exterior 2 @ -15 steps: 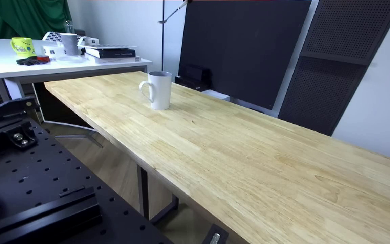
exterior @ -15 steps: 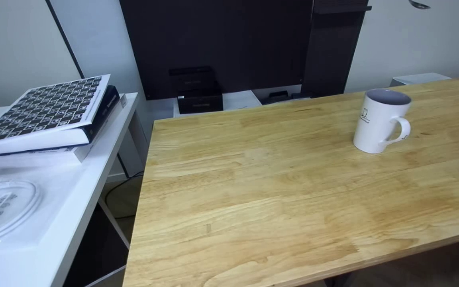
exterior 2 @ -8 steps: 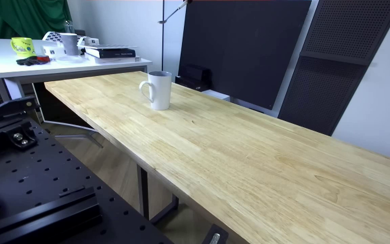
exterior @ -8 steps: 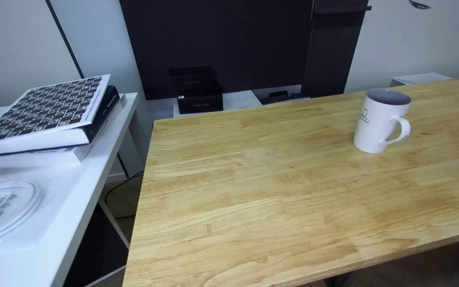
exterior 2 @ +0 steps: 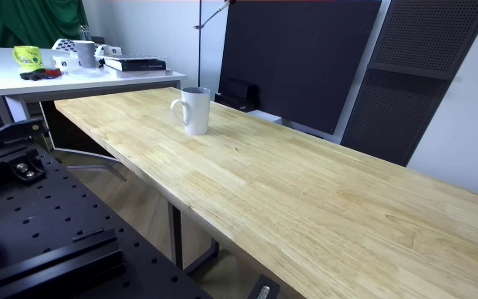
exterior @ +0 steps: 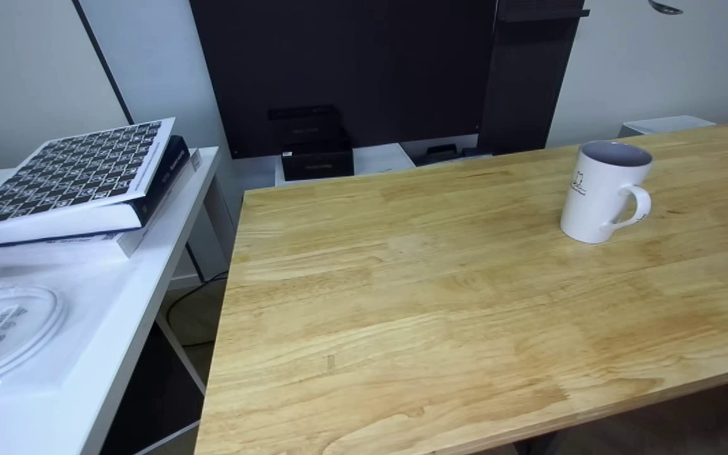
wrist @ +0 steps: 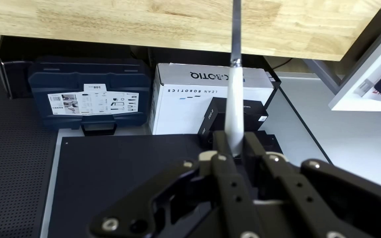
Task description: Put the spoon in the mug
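The gripper (wrist: 235,143) is closed on the spoon (wrist: 235,77) at its white end, the metal part reaching out beyond. In both exterior views the spoon is higher than the mug (exterior: 601,196) and well apart from it; whether it is straight over the mug is not clear. It tilts, its bowl (exterior 2: 198,27) lower than the gripped end. The mug stands upright on the table (exterior: 402,303). Well away from the mug, a desk (exterior 2: 4,68) bears books (exterior 2: 135,65) and a yellow cup (exterior 2: 28,57).
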Controlling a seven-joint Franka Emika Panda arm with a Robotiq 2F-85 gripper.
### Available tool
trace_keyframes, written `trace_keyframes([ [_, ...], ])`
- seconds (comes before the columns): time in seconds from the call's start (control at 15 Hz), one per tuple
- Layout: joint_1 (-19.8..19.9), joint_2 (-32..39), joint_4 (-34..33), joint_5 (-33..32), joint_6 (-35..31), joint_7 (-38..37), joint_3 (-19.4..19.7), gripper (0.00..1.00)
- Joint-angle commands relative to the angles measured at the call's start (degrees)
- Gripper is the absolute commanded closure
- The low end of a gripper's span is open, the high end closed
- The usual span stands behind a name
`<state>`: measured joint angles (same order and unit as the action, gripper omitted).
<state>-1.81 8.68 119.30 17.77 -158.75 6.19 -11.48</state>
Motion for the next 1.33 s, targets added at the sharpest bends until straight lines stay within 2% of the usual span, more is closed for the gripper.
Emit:
trace_keyframes([
  [0.0, -0.8, 0.1, -0.2, 0.4, -0.4, 0.0, 0.7, 0.96],
  [0.2, -1.8, -0.3, 1.5, -1.5, -5.4, -1.7, 1.1, 0.96],
  [0.53, -2.1, -0.5, 5.1, -1.1, -15.3, -0.8, 0.4, 0.96],
  [1.27, -2.4, 1.0, 10.0, -0.3, -24.7, 0.5, -0.8, 0.96],
])
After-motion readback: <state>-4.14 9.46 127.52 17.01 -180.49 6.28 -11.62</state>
